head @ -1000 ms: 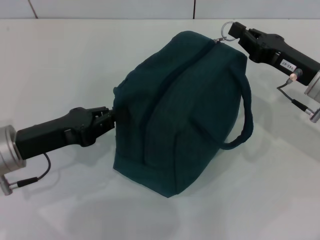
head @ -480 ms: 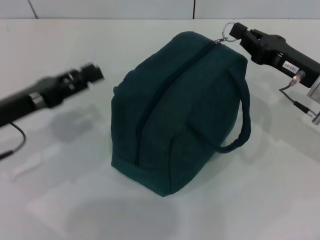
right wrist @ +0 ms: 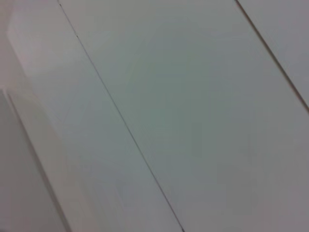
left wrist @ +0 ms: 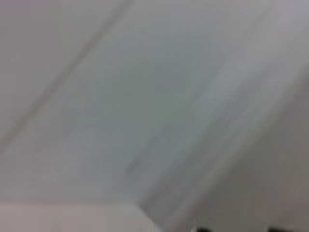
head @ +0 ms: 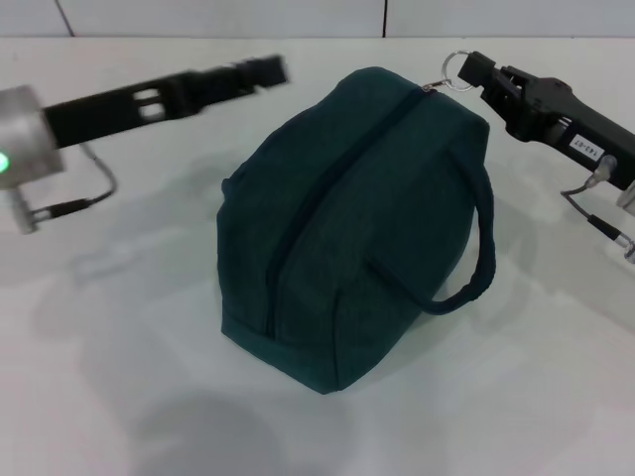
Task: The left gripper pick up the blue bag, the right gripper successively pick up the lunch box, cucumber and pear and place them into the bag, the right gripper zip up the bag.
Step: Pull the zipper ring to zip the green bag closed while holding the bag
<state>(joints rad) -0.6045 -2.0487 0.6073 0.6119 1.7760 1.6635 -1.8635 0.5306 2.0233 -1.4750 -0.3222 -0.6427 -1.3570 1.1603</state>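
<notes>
The blue bag [head: 347,218] stands on the white table [head: 119,377] in the head view, its zipper closed along the top and one handle [head: 476,248] hanging on the right side. My right gripper [head: 474,71] is at the bag's far top corner, shut on the ring zipper pull [head: 453,67]. My left gripper [head: 266,69] is raised off to the bag's back left, clear of the bag and blurred by motion. The lunch box, cucumber and pear are not in view. Both wrist views show only pale blank surfaces.
The white table surrounds the bag on all sides. A white wall with seams [head: 385,18] runs along the back edge.
My left gripper let go of the bag's left end and swung up and toward the back. The bag settled slightly. My right gripper stayed at the zipper pull.
</notes>
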